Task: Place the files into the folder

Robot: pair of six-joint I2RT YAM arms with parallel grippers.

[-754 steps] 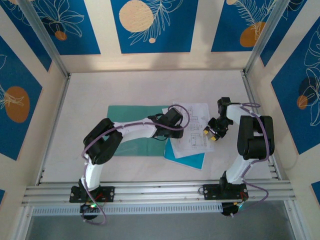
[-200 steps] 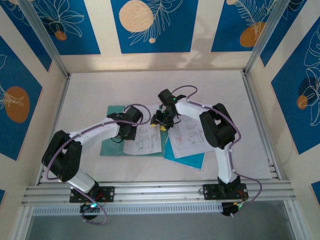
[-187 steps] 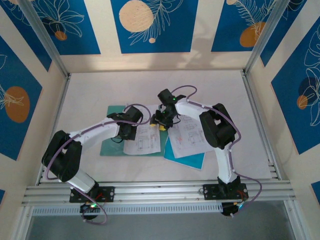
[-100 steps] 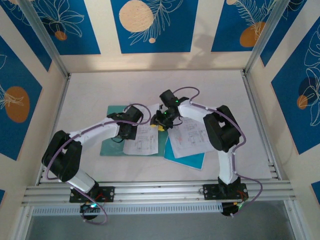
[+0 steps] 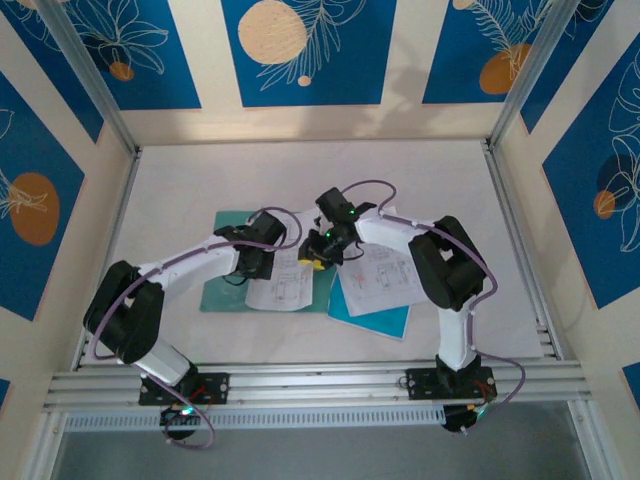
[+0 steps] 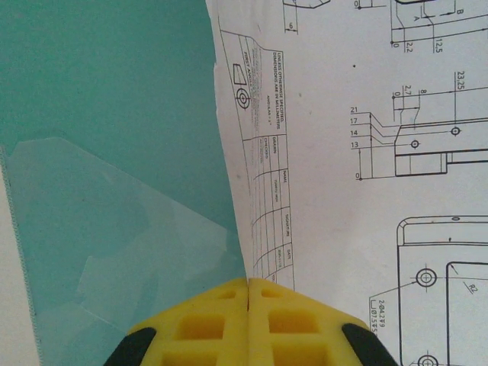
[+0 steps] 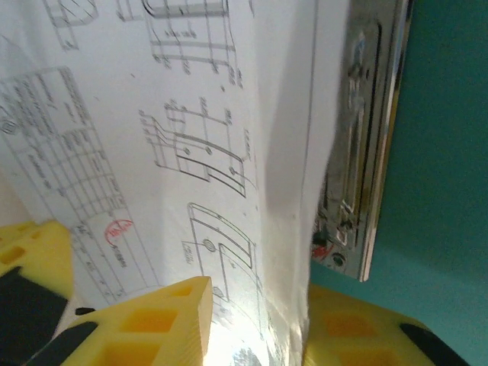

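The files (image 5: 285,288) lie at frame centre in the top view. One sheet rests on the left leaf of the open folder (image 5: 222,292); the others lie across a separate blue folder to the right. The sheets are judged light, limp and easily creased. Flat on the card they offer no edge, so buckle a fold upward and pinch it near the margin.

The left gripper (image 6: 248,305) is fully closed, its tip at the sheet's left edge; whether it clamps paper cannot be determined. The right gripper (image 7: 255,305) stands narrow but apart, straddling a raised fold beside the metal clip (image 7: 358,152). Avoid snagging the clip.
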